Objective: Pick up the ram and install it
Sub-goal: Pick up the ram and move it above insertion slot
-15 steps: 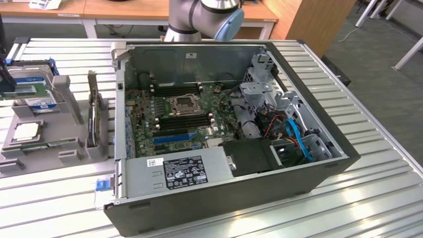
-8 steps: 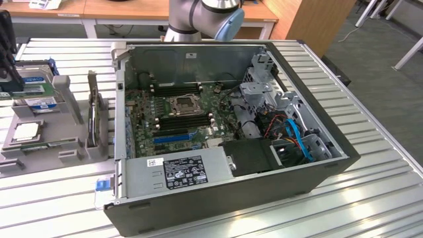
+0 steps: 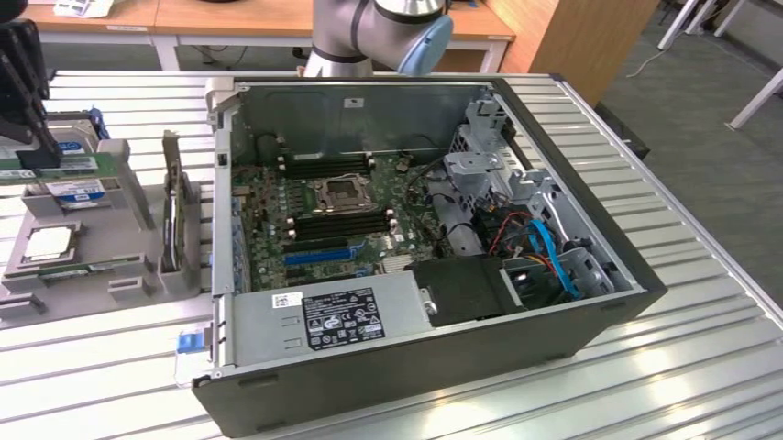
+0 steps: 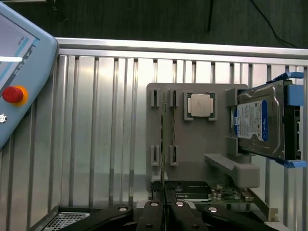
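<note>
Wrist view: ram [image 4: 164, 134] edge-on, pinched in gripper [image 4: 164, 195], jaws nearly shut on it.
Ram hangs above grey parts tray [image 4: 192, 144], not yet installed; CPU chip [image 4: 201, 105] & hard drive [image 4: 260, 120] sit on tray nearby, apart from it. Exterior view: gripper + ram at the exterior view's left, well apart from open PC case [image 3: 428, 367]; black mem slots [image 3: 330, 225] lie either side of CPU socket [image 3: 336, 194].
</note>
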